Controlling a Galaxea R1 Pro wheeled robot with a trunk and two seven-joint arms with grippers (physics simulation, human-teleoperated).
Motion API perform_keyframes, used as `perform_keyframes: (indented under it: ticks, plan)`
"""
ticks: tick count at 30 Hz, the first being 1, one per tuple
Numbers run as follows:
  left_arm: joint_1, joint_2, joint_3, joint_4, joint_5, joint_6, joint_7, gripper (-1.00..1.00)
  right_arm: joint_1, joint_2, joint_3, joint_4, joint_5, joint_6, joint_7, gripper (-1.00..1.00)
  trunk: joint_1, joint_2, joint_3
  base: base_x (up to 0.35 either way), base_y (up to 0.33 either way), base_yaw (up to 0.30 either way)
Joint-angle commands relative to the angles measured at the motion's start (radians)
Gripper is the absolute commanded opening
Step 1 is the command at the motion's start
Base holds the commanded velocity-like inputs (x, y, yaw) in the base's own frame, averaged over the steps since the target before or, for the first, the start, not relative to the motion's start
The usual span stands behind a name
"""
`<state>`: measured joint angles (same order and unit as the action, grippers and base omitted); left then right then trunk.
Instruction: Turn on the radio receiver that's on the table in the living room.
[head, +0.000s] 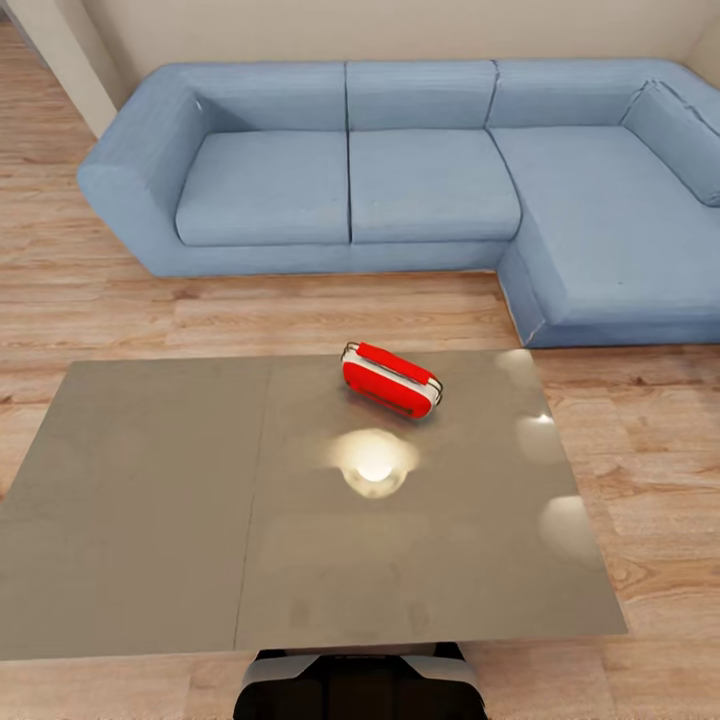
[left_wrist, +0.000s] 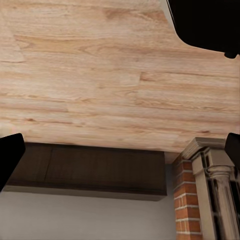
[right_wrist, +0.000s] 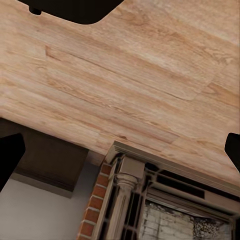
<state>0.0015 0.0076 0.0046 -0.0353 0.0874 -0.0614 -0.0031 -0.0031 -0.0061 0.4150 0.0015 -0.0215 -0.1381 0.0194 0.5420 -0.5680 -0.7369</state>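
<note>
Living room: light wood plank floor (head: 90, 290), off-white wall, blue L-shaped sofa (head: 420, 185) with matte ribbed upholstery along the far side and the right.

Table (head: 150, 500): low, rectangular, flat glossy grey top in two panels with a seam left of centre; lamp glare mirrored at mid-top, fainter patches toward the right edge.

Radio receiver (head: 391, 379): small red rounded casing, white trim, wire handle with red bar. It lay on the far half of the right panel, long axis running from far-left to near-right, slanted against the table edges. Dial face too small to make out.

Robot base (head: 360, 685): dark with a grey shell, sat at the near table edge, roughly in line with the radio, which stood well ahead and slightly right; judged the nearer reach for the right arm.

Left gripper (left_wrist: 120, 155) and right gripper (right_wrist: 120, 150): dark fingertips at opposite frame edges, set wide apart, holding nothing, both over plank floor with a brick-and-column fireplace (right_wrist: 150, 205) beyond, away from the table
</note>
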Motion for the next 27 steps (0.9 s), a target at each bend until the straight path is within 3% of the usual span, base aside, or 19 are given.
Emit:
perform_keyframes:
  ticks: [1, 27]
  plan:
    - [0.0, 0.0, 0.0, 0.0, 0.0, 0.0, 0.0, 1.0, 0.0, 0.0, 0.0, 0.0, 0.0, 0.0, 0.0, 1.0, 0.0, 0.0, -0.002, 0.0, 0.0, 0.0]
    - [0.0, 0.0, 0.0, 0.0, 0.0, 0.0, 0.0, 1.0, 0.0, 0.0, -0.001, 0.0, 0.0, 0.0, 0.0, 1.0, 0.0, 0.0, -0.043, 0.0, 0.0, 0.0]
